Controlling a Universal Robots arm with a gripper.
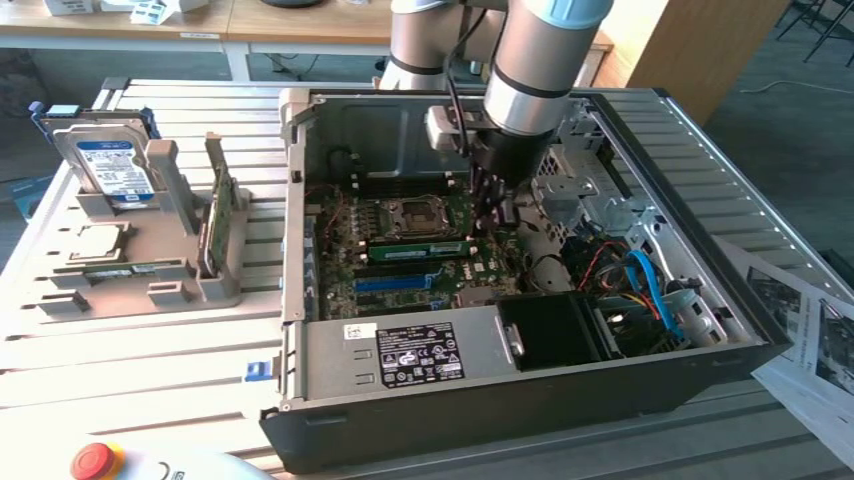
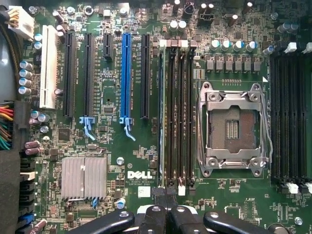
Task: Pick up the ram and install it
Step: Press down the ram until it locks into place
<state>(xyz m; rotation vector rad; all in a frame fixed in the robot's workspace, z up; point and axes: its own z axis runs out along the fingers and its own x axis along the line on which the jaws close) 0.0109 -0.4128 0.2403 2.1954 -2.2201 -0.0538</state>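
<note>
The arm point(image 1: 534, 60) is a thick pale grey tube with a black band, a black cable running down beside it at nine o'clock, ending in a black gripper point(image 2: 165, 217) whose linkages carry round silver screws.

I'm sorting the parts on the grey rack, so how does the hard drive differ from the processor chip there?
The hard drive stands upright in its holder, while the processor chip lies flat. The hard drive is the larger rectangle with a blue and white label; the processor chip is a smaller, plain silver square. Both sit on the grey rack at the exterior view's left, outside the computer case.
</note>
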